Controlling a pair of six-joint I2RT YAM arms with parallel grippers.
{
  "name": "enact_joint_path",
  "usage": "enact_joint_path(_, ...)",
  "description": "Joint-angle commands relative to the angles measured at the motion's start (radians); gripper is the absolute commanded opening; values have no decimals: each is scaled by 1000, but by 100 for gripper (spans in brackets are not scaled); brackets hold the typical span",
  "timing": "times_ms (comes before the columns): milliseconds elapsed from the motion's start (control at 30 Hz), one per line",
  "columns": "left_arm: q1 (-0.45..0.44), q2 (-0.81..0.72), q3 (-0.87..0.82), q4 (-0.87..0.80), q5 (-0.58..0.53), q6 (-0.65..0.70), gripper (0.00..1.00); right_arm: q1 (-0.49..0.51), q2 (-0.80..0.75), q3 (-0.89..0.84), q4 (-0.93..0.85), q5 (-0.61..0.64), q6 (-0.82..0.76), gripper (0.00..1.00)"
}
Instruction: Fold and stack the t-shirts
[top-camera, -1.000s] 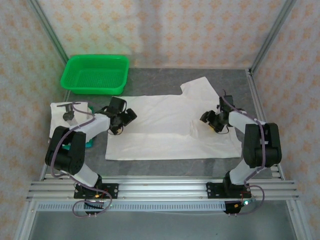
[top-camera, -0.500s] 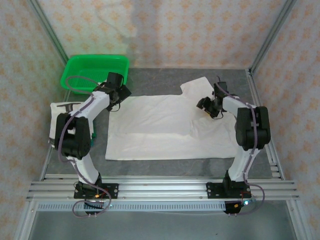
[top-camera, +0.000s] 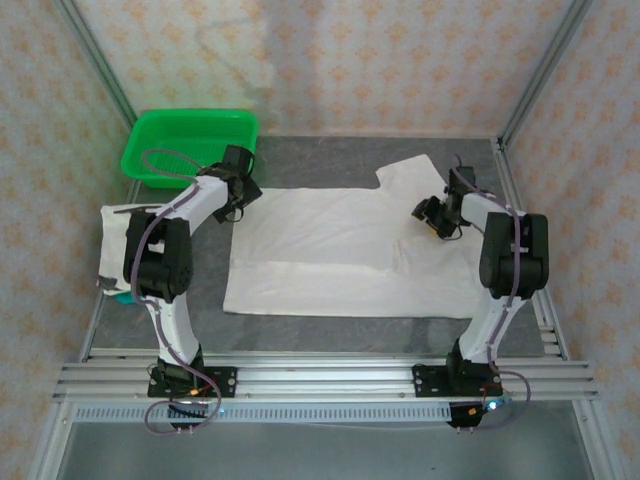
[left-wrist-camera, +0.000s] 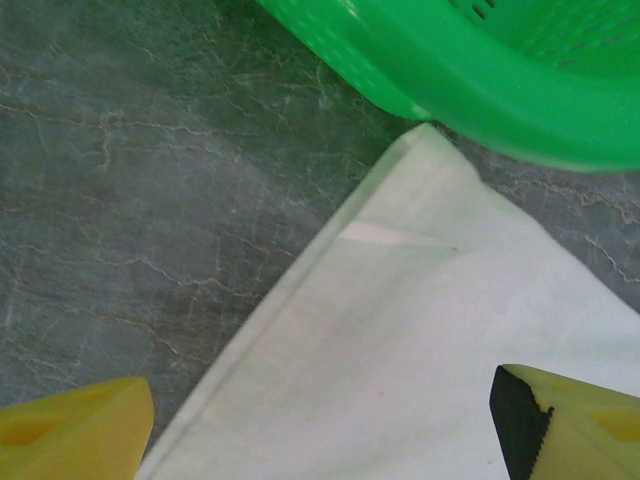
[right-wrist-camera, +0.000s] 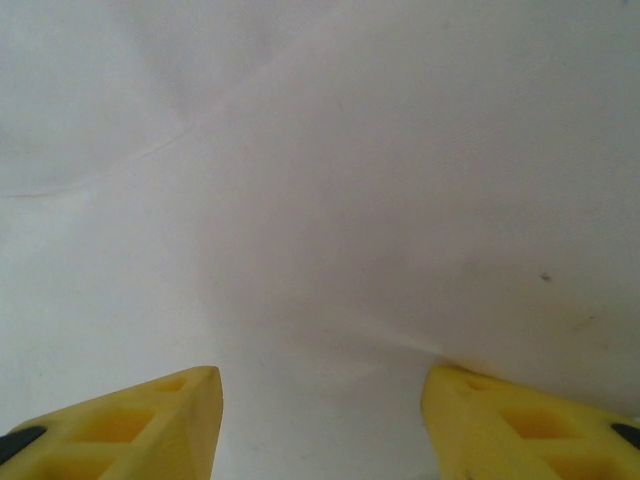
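One table: grey, stone-look top. It carries both shirts and the basket, with wallpapered walls behind.
Spread t-shirt: white and flat at mid-table. The near strip is folded over, and one sleeve sticks out at back right.
Green basket: back-left corner of the table, mesh floor. It sits just beside the spread t-shirt's back-left corner.
Folded t-shirt: white, at the left edge and well apart from the spread one. There is a dark mark along its back edge.
Left arm: rises across the right part of the folded t-shirt, hiding it, and reaches toward the basket.
Right arm: stands over the right end of the spread t-shirt and covers its edge there.
Left gripper: at the spread t-shirt's back-left corner. Jaws are wide apart and hold nothing.
Right gripper: over the cloth below the sleeve. Jaws are apart and nothing is pinched.
Top view adds: the whole layout, both arms and the stack position.
Left wrist view adds: the corner close up with a small turned-over flap, bare grey table to its left and the basket wall at top right. One yellow finger is over the table and the other over the cloth.
Right wrist view adds: plain white cloth with soft creases. A small ridge runs toward one yellow finger, and I cannot tell if the tips touch the cloth.
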Motion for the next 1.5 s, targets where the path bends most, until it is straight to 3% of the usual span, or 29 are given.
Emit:
enact_joint_path(0,-22,18,36,-18,-13,0,89,-42,40,30,-111,48,-78,58)
enact_joint_path(300,-106,199,311,-128,-76,4,86,1,-97,39,-86,-1,-150,61)
enact_joint_path(467,-112,296,449,-184,-77,-11,85,151,-163,-36,-12,-16,-66,60)
enact_joint_path(700,-112,313,476,-195,-83,-8,85,375,-115,-128,114,-62,83,60)
enact_joint_path(800,-112,307,465,-191,-66,-5,85,369,-88,-164,94,-34,101,59)
enact_joint_path(1100,-112,298,442,-203,-72,-27,86,276,-157,-233,-33,7,-36,59)
enact_joint_path(1233,-116,335,487,-230,-74,-56,85,276,-188,-193,-72,-80,-94,60)
enact_joint_path(1367,-131,377,558,-258,-107,-72,80,277,-258,-181,-41,-146,-76,60)
enact_joint_path(1467,-142,433,628,-272,-126,-72,69,276,-301,-174,-35,-147,-65,60)
